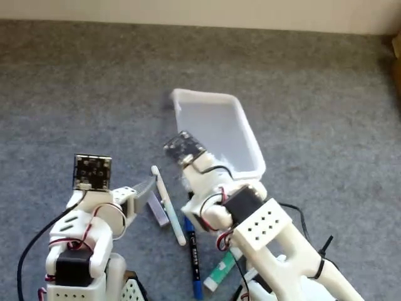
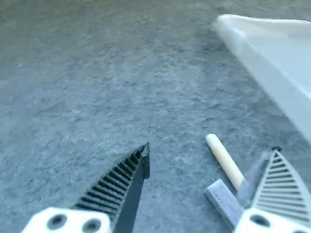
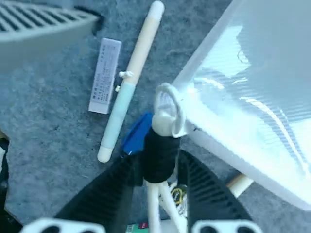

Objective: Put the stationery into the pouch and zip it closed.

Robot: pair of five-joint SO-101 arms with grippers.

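Grey carpet [image 3: 53,141] — right end effector [image 3: 158,164] hovers beside the pouch [image 3: 252,97].

Two white plastic robot arms: the left arm [image 1: 103,219] carries a black servo motor [image 1: 74,266], red and black cables [image 1: 66,241] and a square black camera board [image 1: 93,172]. The right arm [image 1: 301,257] has a white plate dotted with round holes [image 1: 266,224] and a black cable tie [image 1: 324,251]. The left gripper [image 2: 211,148] pairs one black ribbed finger [image 2: 124,179] with a pale grey one, while the right gripper [image 3: 158,160] has two black ribbed fingers [image 3: 209,194].

Print on eraser [image 3: 104,75], blue pen [image 1: 193,254]: illegible.
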